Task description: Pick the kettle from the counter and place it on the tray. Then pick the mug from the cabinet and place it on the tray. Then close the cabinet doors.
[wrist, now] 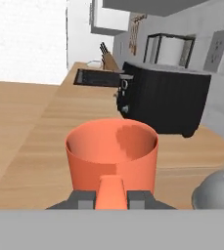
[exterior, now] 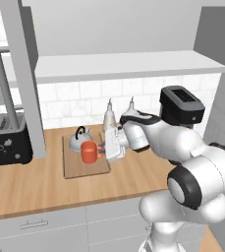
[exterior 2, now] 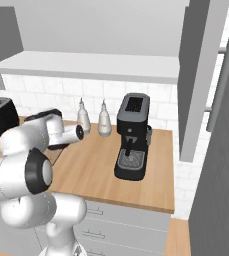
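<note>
Orange-red mug (exterior: 89, 152) is held above the wooden tray (exterior: 79, 170), just in front of the kettle (exterior: 79, 140). Gripper (wrist: 111, 199) fingers clamp its handle.

bright, even rendered light; soft shadow under the cabinet (exterior: 128, 66) shelf; edges pixelated, no glare or blur.

The kettle (wrist: 216, 193) is cut off at the frame's edge.

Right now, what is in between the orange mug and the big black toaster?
Only bare wooden counter. In the hand view the mug is in front, the toaster behind it, with nothing on the stretch between. The kettle sits off to one side.
</note>
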